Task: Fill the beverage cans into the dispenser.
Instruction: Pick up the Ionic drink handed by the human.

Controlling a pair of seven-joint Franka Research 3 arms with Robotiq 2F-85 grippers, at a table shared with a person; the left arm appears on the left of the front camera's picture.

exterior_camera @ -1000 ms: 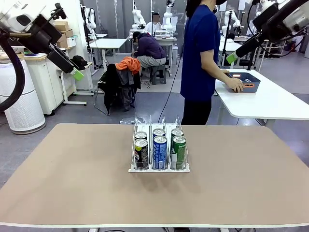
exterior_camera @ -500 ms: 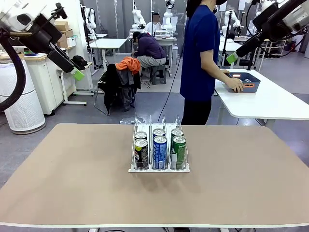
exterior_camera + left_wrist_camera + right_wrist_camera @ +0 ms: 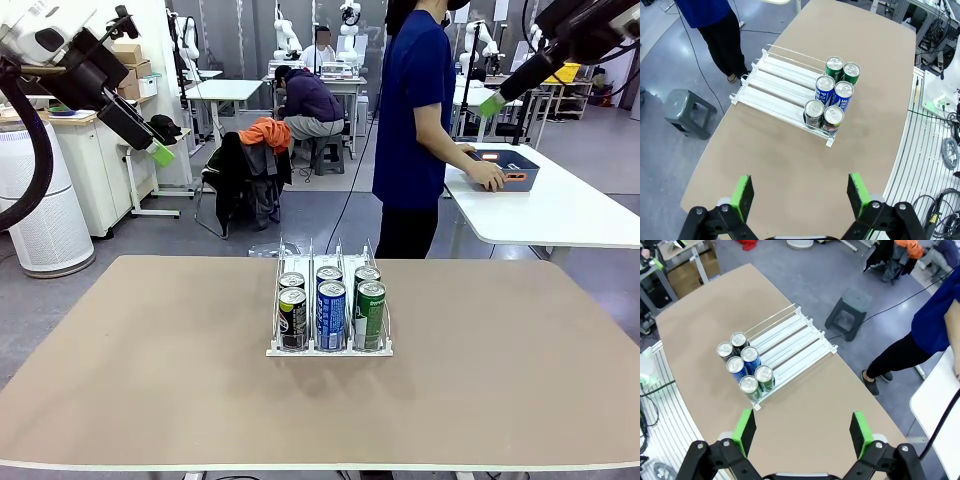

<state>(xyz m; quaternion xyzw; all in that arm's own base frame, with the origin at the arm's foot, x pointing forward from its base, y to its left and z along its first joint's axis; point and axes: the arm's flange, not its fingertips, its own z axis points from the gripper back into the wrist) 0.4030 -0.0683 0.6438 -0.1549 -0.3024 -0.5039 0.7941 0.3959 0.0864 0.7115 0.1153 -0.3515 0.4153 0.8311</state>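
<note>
The dispenser (image 3: pixel 329 350) stands in the middle of the brown table, with several beverage cans upright at its near end. Two black cans (image 3: pixel 292 318) fill the left lane, two blue cans (image 3: pixel 331 315) the middle lane and two green cans (image 3: pixel 370 314) the right lane. My left gripper (image 3: pixel 160 153) hangs high at the far left, well away from the rack. High at the top right is my right gripper (image 3: pixel 491 104). Both wrist views look down on the rack, the left gripper (image 3: pixel 801 196) and the right gripper (image 3: pixel 802 432) each open and empty. The dispenser's far lane sections (image 3: pixel 780 80) (image 3: pixel 790 342) lie bare.
A person in a blue shirt (image 3: pixel 412 110) stands past the table's far edge, one hand on a blue-grey tub (image 3: pixel 508 167) on a white side table (image 3: pixel 560 215). A grey stool (image 3: pixel 849 310) stands on the floor beyond the table. Bare tabletop surrounds the rack.
My right arm has lifted up and to the right, farther from the table. The left arm, the cans and the person have not moved.
</note>
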